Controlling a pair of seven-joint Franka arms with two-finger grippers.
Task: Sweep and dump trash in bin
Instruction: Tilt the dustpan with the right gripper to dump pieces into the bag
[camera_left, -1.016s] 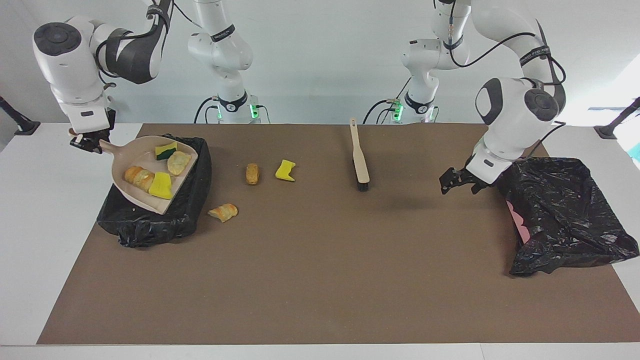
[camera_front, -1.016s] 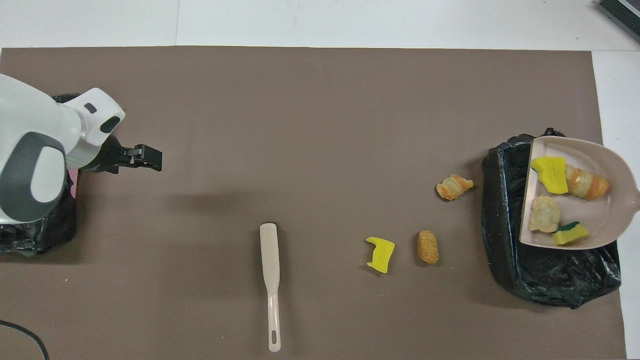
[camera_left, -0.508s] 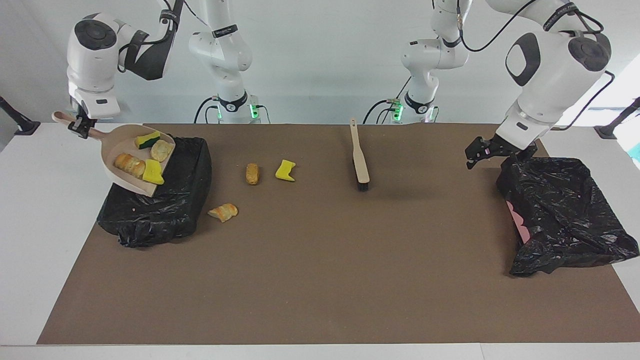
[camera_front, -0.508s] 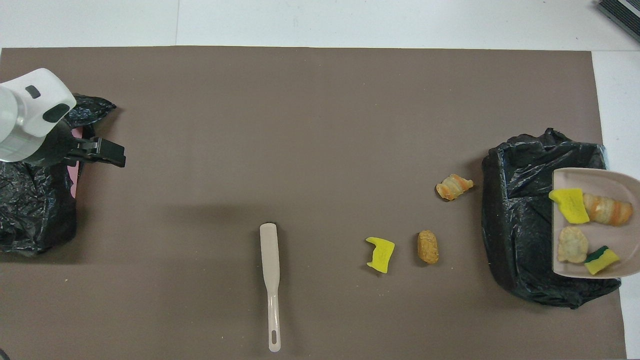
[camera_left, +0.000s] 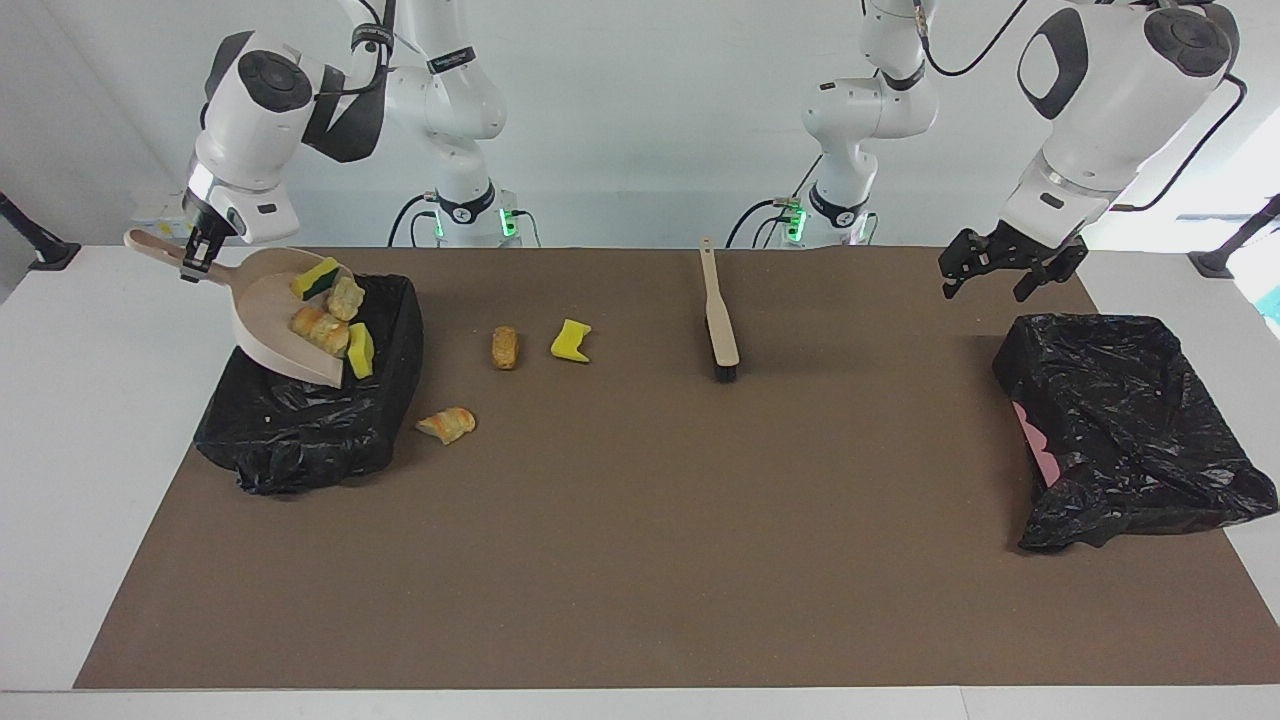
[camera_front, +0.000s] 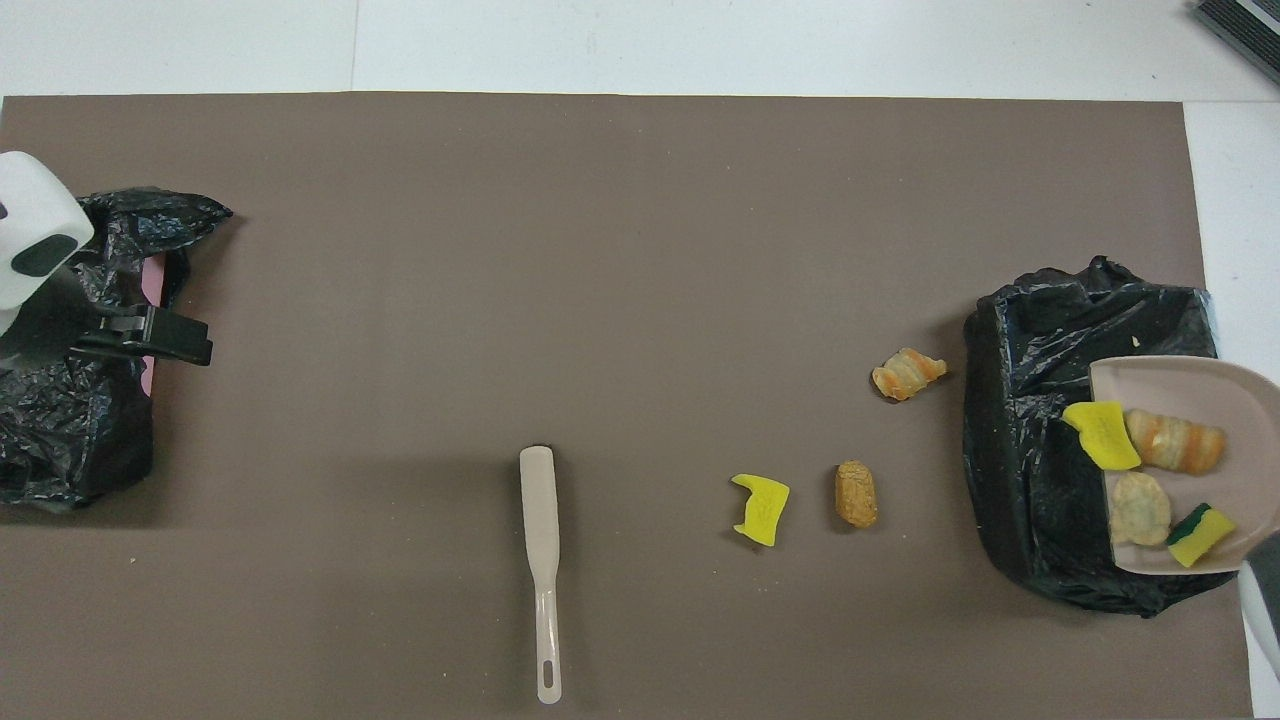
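Beige plastic dustpan (camera_left: 270, 335), facing view: tilted mouth-down over the black-bagged bin (camera_left: 300, 430) at the right arm's end of the surface (camera_left: 640, 560). Right gripper (camera_left: 195, 262) clamped narrow on its handle. Trash (camera_left: 322, 325), yellow foam chunks and flaky tan pastry lumps, bunched at the lip, not yet in the bin. (M.)

Left gripper (camera_left: 990, 283)? (J.)

Jaws wide, holding nothing, raised near the second crumpled black bag (camera_left: 1120, 430); that arm waits. Judgement: steepen the tilt slowly, lip kept inside the bag's rim. Foam is light and may bounce; pastry likely slides. (M.)

Overhead view? (J.)

Dustpan (camera_front: 1200, 380) overlaps the bin (camera_front: 1030, 480); four pieces sit on the smooth pan. Glossy wrinkled liner sags, so aim for its middle. Three pieces lie on the matte brown surface beside the bin: ridged croissant-like lump (camera_front: 908, 373), oval tan lump (camera_front: 856, 494), notched yellow chunk (camera_front: 761, 508). Flat-handled brush (camera_front: 541, 560) lies mid-surface, nearer the robots, untouched. Left gripper (camera_front: 160, 340) wide, near the second bag. (M.)
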